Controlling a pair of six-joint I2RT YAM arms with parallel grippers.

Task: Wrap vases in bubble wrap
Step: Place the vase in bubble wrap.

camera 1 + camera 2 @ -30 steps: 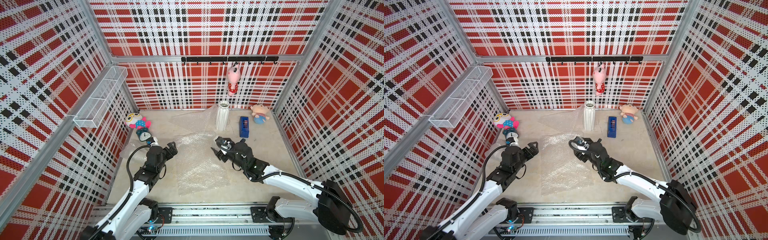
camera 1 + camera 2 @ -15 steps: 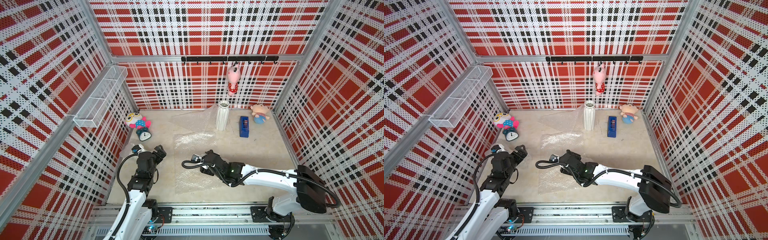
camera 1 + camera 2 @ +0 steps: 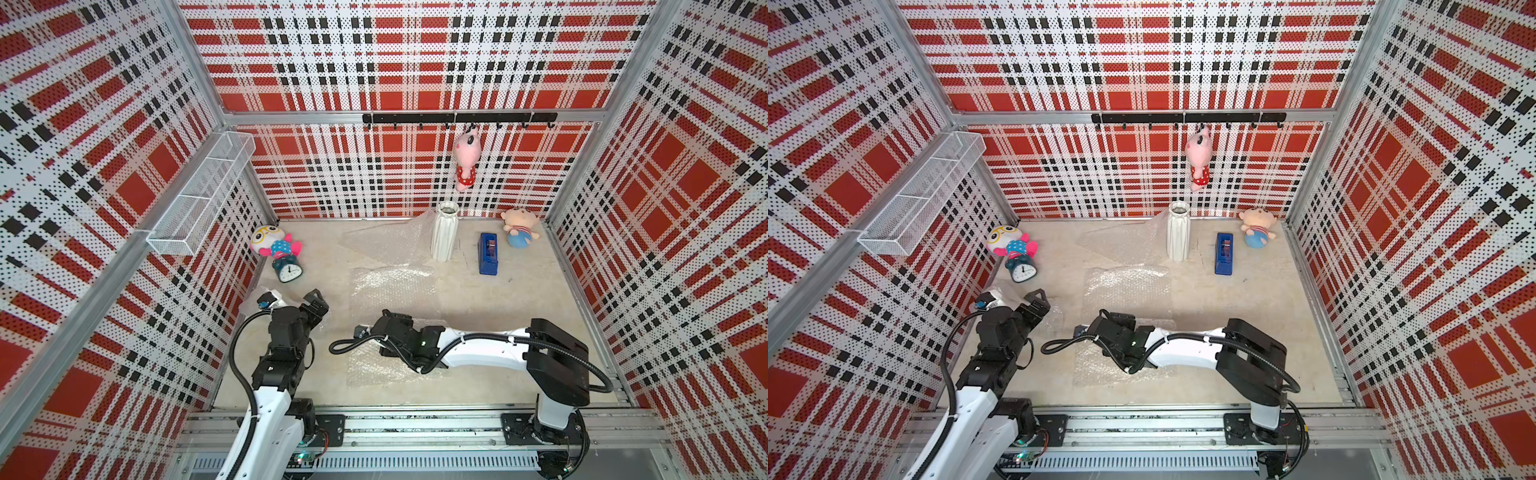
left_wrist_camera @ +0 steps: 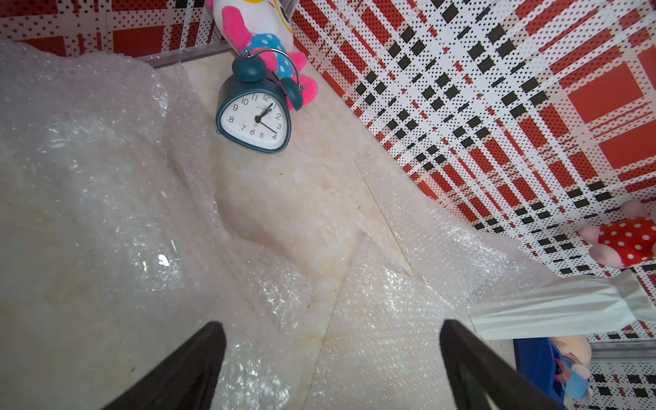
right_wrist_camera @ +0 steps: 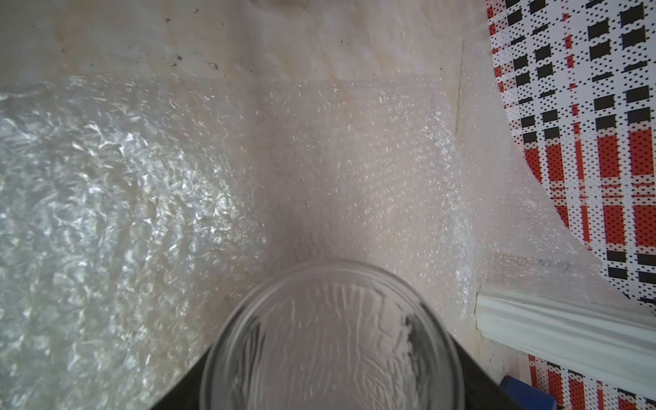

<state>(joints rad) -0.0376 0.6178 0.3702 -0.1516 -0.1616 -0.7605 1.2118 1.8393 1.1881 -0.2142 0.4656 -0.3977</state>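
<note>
Hovering with jaws spread wide and empty, the left gripper (image 4: pixel 330 330) hangs above the bubble wrap (image 4: pixel 383 319). The right gripper (image 5: pixel 330 376) clamps the clear glass vase (image 5: pixel 333 330) over that wrap; the white ribbed vase (image 3: pixel 444 237) stands upright well beyond it.

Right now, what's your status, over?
Left gripper open, empty. Right gripper shut on glass vase, over bubble wrap. White vase upright at back, apart.
</note>
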